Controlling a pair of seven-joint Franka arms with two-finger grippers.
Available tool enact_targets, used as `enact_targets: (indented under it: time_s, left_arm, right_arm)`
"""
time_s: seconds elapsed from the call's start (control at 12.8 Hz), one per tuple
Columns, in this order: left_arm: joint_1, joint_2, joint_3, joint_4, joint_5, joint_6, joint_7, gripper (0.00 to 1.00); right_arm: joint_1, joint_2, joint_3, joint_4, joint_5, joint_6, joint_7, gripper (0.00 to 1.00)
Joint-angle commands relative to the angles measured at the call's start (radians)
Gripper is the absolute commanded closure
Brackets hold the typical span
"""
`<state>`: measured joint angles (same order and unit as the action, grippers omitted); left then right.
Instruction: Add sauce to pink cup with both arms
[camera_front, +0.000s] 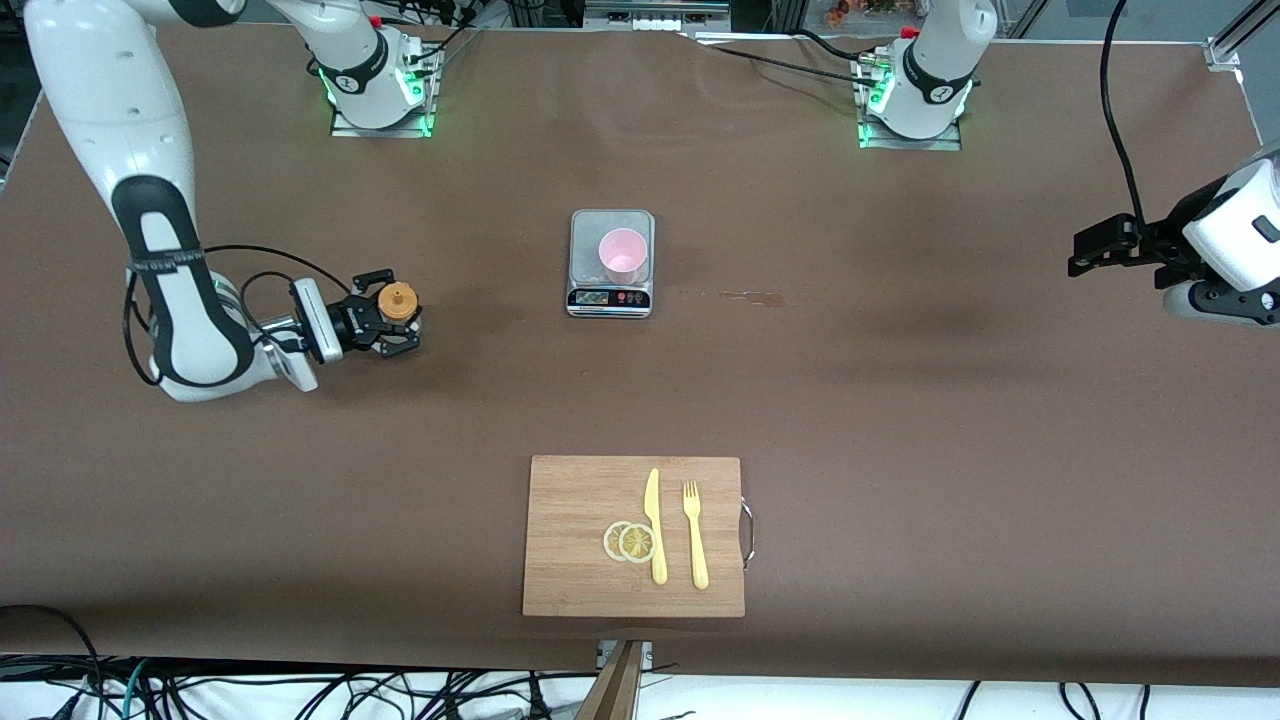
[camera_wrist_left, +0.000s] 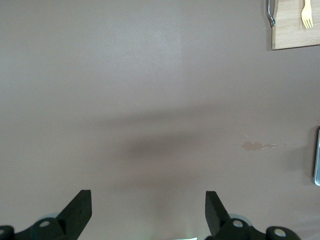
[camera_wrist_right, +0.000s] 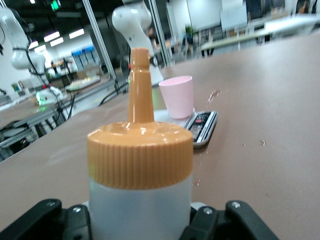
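Bamboo board (camera_front: 580, 540); ribbed-capped translucent sauce (camera_front: 398, 305) clamped in right claw (camera_front: 385, 318).

Both arms (camera_front: 130, 130) have glossy white rounded shells with black bands at the joints. Their bases (camera_front: 380, 100) glow green on metal plates. Black cables loop along the right forearm. The grippers (camera_front: 385, 318) are black, with pale round screws showing.

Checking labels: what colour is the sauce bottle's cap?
Orange-amber cap, clearest in the right wrist view.
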<state>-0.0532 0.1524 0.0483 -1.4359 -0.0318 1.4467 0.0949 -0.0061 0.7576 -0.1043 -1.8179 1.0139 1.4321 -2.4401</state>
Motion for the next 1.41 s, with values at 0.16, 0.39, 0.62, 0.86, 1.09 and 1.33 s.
enact_targets:
  time_s: [0.16,0.39,0.62,0.86,1.09,1.33]
  left_arm:
    - [0.004,0.012,-0.002,0.029,0.010,-0.017,0.023,0.00]
    - [0.004,0.012,-0.002,0.029,0.010,-0.017,0.023,0.00]
    - [0.004,0.013,-0.002,0.029,0.010,-0.017,0.023,0.00]
    - [0.004,0.013,-0.002,0.029,0.010,-0.017,0.023,0.00]
    - [0.004,0.015,-0.002,0.029,0.010,-0.017,0.023,0.00]
    - [0.004,0.015,-0.002,0.029,0.010,-0.017,0.023,0.00]
  right_arm:
    - [-0.038,0.039,0.017,0.026,0.048,-0.071,-0.030,0.03]
    - [-0.075,0.042,0.014,0.048,-0.013,-0.078,-0.005,0.00]
    - [-0.089,-0.003,-0.023,0.121,-0.171,-0.098,0.061,0.00]
    - [-0.088,-0.194,-0.072,0.117,-0.358,-0.043,0.269,0.00]
    - [-0.066,-0.441,-0.074,0.095,-0.547,0.011,0.682,0.00]
    - [0.020,-0.646,-0.072,0.089,-0.720,0.013,1.199,0.00]
